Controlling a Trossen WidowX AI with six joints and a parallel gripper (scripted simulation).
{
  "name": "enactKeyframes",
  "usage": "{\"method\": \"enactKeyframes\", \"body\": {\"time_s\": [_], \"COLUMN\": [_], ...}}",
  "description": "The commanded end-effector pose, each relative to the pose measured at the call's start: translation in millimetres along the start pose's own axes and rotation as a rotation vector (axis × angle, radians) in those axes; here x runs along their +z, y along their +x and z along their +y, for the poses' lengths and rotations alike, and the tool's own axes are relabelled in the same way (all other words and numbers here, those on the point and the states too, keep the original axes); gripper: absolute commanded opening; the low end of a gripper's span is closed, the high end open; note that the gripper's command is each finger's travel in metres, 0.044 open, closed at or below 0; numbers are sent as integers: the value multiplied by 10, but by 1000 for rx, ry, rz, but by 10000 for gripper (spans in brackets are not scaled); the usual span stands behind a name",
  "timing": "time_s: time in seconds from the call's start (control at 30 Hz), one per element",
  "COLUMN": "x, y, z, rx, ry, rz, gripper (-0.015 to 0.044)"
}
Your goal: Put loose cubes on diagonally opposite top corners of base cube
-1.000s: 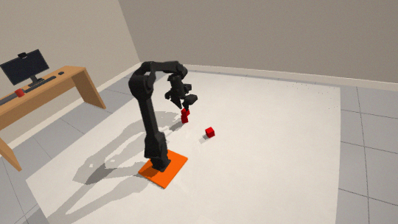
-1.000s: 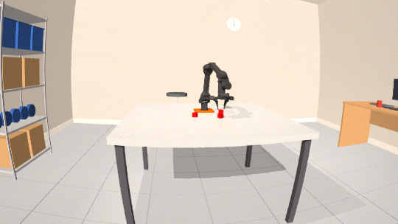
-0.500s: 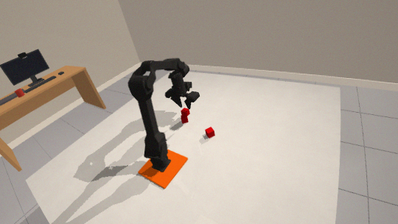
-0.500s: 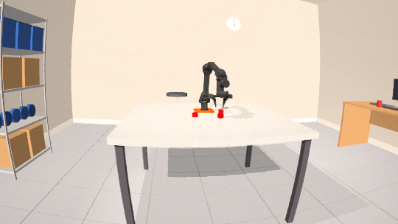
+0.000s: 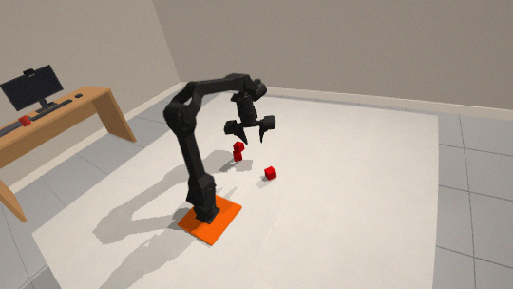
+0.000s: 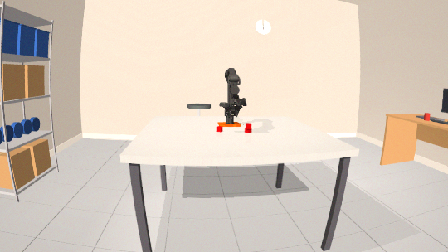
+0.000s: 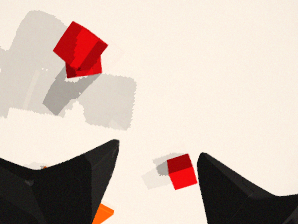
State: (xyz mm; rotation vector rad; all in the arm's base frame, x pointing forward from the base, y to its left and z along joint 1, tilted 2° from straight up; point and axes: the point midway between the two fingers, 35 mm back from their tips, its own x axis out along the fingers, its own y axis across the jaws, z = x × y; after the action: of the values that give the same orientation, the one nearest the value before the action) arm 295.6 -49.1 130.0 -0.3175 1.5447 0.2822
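Gripper [image 5: 254,142] [image 6: 233,113] [image 7: 160,152]: open, fingers spread, nothing held, raised above the white table [image 5: 356,182] [image 6: 166,142] [image 7: 225,75]. In the top view it hangs at 2 o'clock from the red stack. Upper cube [image 5: 238,146] [image 6: 248,125] [image 7: 80,44]: rests on the base cube [image 5: 237,157] [image 6: 248,130] [image 7: 92,69], turned relative to it and overhanging. Exact levelness cannot be determined. Remaining loose cube [image 5: 270,173] [image 6: 219,129] [image 7: 181,171]: on the tabletop, apart from the stack, at 4 o'clock from it in the top view. Wrist view: stack between 10 and 11 o'clock, loose cube at 5. Second top corner: uncapped.
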Motion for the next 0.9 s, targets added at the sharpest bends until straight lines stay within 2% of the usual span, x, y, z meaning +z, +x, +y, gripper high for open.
{"method": "enactKeyframes", "body": {"time_s": [0.0,0.33,0.63,0.87], "x": [-244,-768,-804,-805], "y": [-68,-206,-202,293], "z": [-194,-504,-521,-531], "rx": [-3,-3,-3,-3], "ry": [-162,-501,-524,-524], "rz": [7,15,15,15], "gripper": [265,265,265,265]}}
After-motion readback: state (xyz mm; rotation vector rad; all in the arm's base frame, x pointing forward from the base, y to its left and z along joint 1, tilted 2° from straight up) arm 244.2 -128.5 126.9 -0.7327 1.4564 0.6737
